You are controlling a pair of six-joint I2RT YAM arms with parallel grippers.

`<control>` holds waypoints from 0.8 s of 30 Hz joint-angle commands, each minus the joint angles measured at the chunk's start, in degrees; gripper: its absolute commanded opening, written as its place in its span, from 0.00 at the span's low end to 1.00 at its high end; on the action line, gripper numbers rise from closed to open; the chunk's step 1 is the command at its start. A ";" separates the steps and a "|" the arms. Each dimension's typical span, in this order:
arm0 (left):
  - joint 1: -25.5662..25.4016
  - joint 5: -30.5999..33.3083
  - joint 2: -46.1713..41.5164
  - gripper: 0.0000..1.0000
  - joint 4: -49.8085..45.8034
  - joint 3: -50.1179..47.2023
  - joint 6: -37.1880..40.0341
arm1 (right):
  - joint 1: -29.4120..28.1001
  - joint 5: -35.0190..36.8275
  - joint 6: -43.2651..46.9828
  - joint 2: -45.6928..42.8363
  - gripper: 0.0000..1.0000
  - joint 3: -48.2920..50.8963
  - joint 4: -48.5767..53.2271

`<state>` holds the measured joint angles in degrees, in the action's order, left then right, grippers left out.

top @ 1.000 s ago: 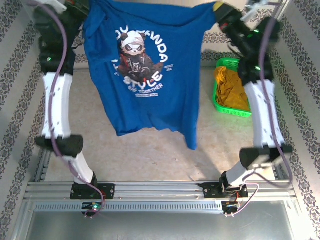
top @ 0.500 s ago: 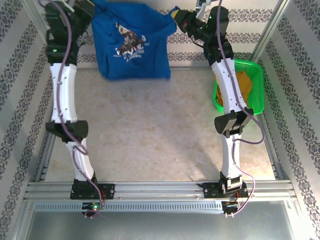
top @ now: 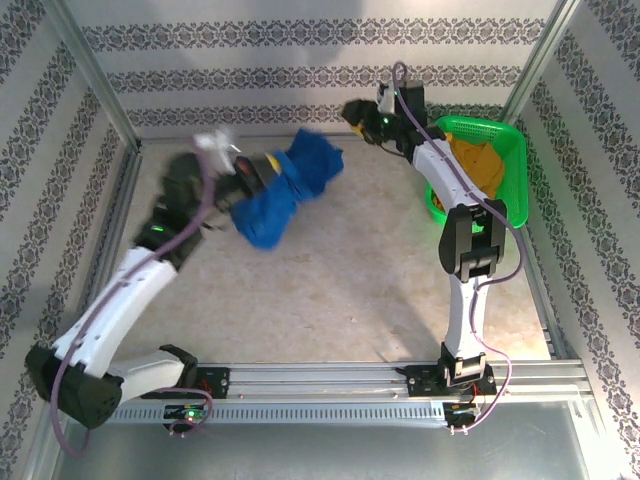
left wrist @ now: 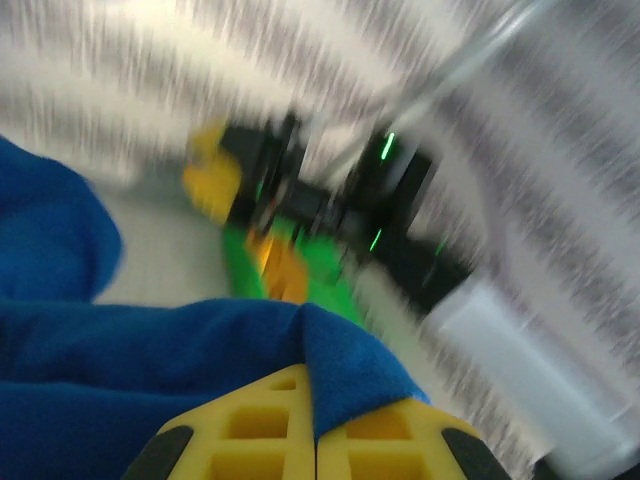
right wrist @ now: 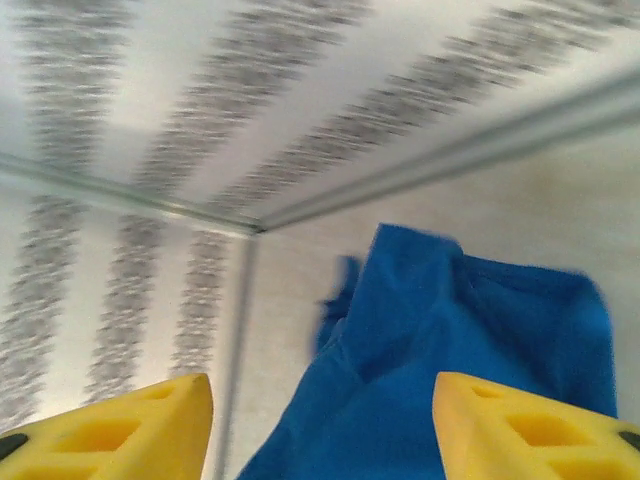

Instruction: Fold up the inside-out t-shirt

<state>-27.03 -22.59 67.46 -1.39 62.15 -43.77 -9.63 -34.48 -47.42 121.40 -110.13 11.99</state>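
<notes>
Overhead cam: the green basket (top: 517, 165) with the mustard garment (top: 478, 160) in it sits at the far right of the table (top: 340, 290), right beside my right arm (top: 462, 200) and well apart from the shirt. Half a second ago both grippers had the t-shirt (top: 290, 192) strung up against the back wall (top: 300, 60) with the print showing. Now the left arm (top: 120, 300) has swung down but is still high and the shirt is a bunched blue lump off the left gripper (top: 265, 168), print hidden. Can't tell if it's touching the table. The right gripper (top: 352, 110) is by the back wall, apart from the cloth. Left wrist cam, super blurry: yellow fingers (left wrist: 265, 430) clenched on a fold of blue fabric, basket and right arm smeared behind. Right wrist cam: fingers spread wide, released, with crumpled blue cloth beyond them near the wall corner.
</notes>
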 commanded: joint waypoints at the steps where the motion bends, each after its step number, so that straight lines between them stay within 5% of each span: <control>1: -9.60 4.12 3.15 0.00 9.71 -8.17 2.30 | 4.18 4.79 5.03 -8.10 0.63 5.30 -0.41; 3: -14.15 4.43 7.81 0.02 15.43 -10.17 0.83 | 4.87 4.71 6.41 -11.72 0.63 7.99 -0.22; 6: -18.65 2.65 15.02 0.34 18.85 -6.37 1.36 | 4.90 3.95 8.00 -17.76 0.61 12.42 1.12; 13: -17.08 9.01 14.64 0.62 8.36 4.25 7.42 | 3.89 6.85 8.06 -36.36 0.59 34.43 1.83; 18: -7.17 17.87 11.67 0.65 -7.53 7.81 8.26 | -1.71 12.06 8.50 -49.46 0.61 51.79 8.04; 24: 10.83 15.43 16.36 0.67 -15.61 7.66 6.75 | -11.18 18.79 3.24 -60.33 0.64 69.74 11.67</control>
<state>-21.56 -7.94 80.01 -7.16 69.89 -37.54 -17.76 -21.08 -41.32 64.60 -45.71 20.38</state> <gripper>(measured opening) 0.665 0.640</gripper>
